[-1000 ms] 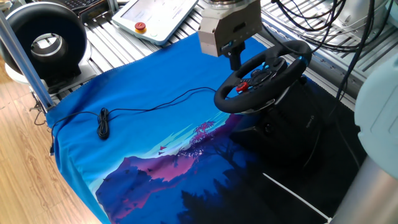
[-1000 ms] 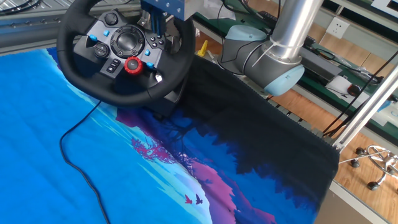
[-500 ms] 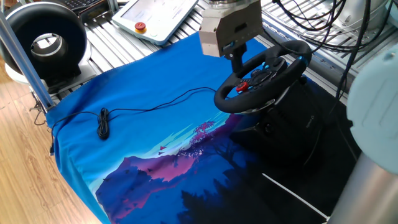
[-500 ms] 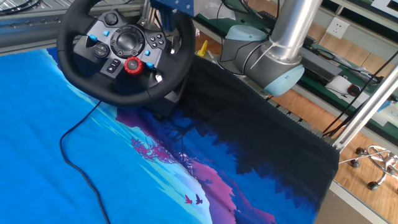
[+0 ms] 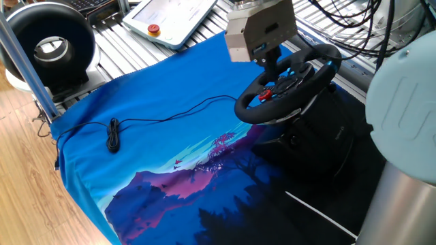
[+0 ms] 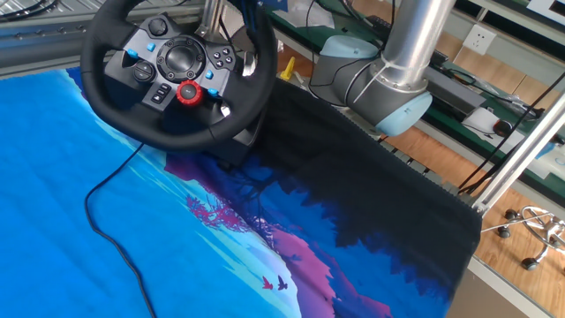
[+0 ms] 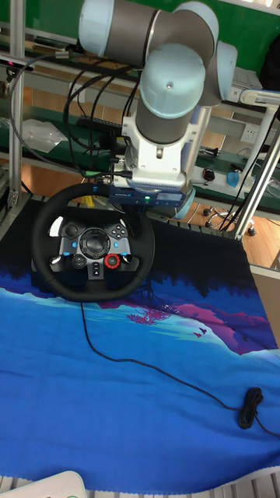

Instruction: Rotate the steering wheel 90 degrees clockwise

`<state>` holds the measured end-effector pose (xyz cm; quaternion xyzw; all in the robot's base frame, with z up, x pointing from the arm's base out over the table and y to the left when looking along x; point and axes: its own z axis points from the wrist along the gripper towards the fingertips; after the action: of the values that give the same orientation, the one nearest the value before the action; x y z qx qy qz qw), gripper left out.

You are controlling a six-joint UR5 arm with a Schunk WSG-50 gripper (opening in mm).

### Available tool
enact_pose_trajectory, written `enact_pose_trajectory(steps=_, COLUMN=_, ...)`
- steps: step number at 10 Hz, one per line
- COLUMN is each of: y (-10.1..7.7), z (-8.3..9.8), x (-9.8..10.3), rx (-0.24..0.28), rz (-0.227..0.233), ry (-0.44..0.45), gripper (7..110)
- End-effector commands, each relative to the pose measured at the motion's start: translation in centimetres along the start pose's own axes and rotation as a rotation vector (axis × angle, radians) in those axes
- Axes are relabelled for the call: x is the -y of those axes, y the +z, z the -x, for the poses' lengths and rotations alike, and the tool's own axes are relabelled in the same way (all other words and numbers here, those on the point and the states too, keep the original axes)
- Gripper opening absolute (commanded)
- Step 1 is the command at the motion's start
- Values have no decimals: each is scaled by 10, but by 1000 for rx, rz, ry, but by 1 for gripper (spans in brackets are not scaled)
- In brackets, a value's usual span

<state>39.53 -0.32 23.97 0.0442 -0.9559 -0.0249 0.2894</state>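
The steering wheel (image 5: 289, 83) is black and padded, with a blue stripe at the top of its rim and red and blue hub buttons, and it stands tilted on a black base at the far right of the cloth. It shows face-on in the other fixed view (image 6: 175, 72) and in the tall fixed view (image 7: 94, 249), with the stripe at the top. My gripper (image 5: 273, 67) hangs just above the wheel's upper rim, its dark fingers pointing down at it. They read as one dark bar, so the gap between them is hidden. I hold nothing that I can see.
A black cable (image 5: 170, 111) runs from the wheel across the blue printed cloth (image 5: 157, 156) to a coiled end (image 5: 113, 135). A black ring-shaped device with a white centre (image 5: 51, 46) and a teach pendant (image 5: 170, 17) lie at the back left. My arm's elbow (image 6: 380, 79) stands at the right edge, near the front.
My gripper has moved up and to the right along the wheel's upper rim, rising out of the other fixed view. The wheel has not visibly turned.
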Motion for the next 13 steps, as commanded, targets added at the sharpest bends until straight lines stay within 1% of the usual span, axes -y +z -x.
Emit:
enact_pose_trajectory(steps=1, y=8, z=10, x=2, rx=-15, rz=-8, ry=-30, gripper=7)
enact_pose_trajectory(steps=2, y=23, z=26, x=-2, rx=-19, rz=-6, ry=-41, gripper=7)
enact_pose_trajectory(steps=3, y=37, z=42, x=-3, rx=-21, rz=-35, ry=-28, gripper=7)
enact_pose_trajectory(steps=4, y=47, z=50, x=-9, rx=-28, rz=-42, ry=-21, gripper=7)
enact_pose_trajectory(steps=5, y=51, z=48, x=-10, rx=-44, rz=-56, ry=-23, gripper=7)
enact_pose_trajectory(steps=6, y=50, z=43, x=-8, rx=-58, rz=-64, ry=-35, gripper=7)
enact_pose_trajectory(steps=8, y=53, z=42, x=-3, rx=-58, rz=-67, ry=-46, gripper=7)
enact_pose_trajectory(steps=9, y=54, z=40, x=-4, rx=-59, rz=-53, ry=-61, gripper=7)
enact_pose_trajectory(steps=10, y=55, z=31, x=-3, rx=-89, rz=-46, ry=-91, gripper=7)
enact_pose_trajectory(steps=13, y=57, z=23, x=-3, rx=-114, rz=-35, ry=-112, gripper=7)
